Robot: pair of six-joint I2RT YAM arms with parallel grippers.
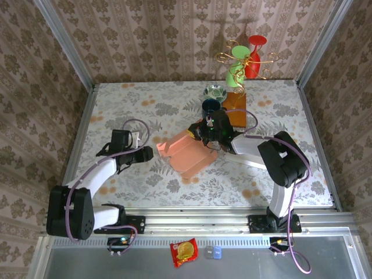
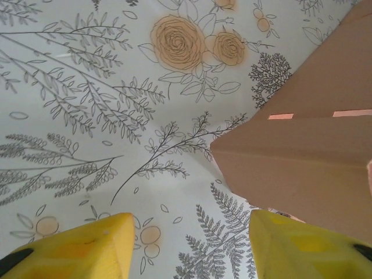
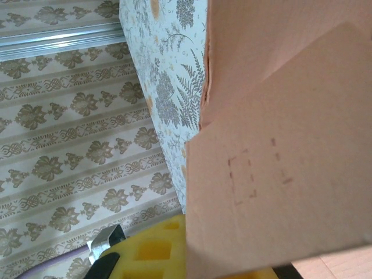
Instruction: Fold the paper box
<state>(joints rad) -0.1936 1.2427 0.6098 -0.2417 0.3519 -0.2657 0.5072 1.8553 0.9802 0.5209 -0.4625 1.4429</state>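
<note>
Top view, bottom edge: a snack packet (image 1: 183, 251) lies on the metal rail, in front of the arm bases and clear of the work.

Left of centre: left end effector (image 1: 147, 154) low over the counter (image 1: 139, 102), just beside the left edge of the paper box (image 1: 186, 154). Left wrist view: yellow fingers (image 2: 75, 250) stand well apart with nothing between them. A box corner sits at right of frame, just past the right-hand finger. Not gripping.

Centre: the box is a salmon-coloured blank, mostly flat on the counter, with small tabs along its left edge. The upper-right part looks lifted.

Just above and right of centre: right end effector (image 1: 204, 132) at the box's upper-right edge. Right wrist view: a card panel with a dashed rectangle lies across the yellow finger. The end effector is closed tight, apparently pinching that flap. The contact itself is hidden behind the card.

Upper right of frame: an orange block (image 1: 235, 103), a gold wire stand (image 1: 250, 58) with green and red glasses, and a dark blue cup and a green-patterned bowl. All stand apart from the box.

Progress, as a judgement: early. One flap is raised and creases show. No walls stand, no tabs are tucked, and no closed form exists. Most of the folding is left to do.
</note>
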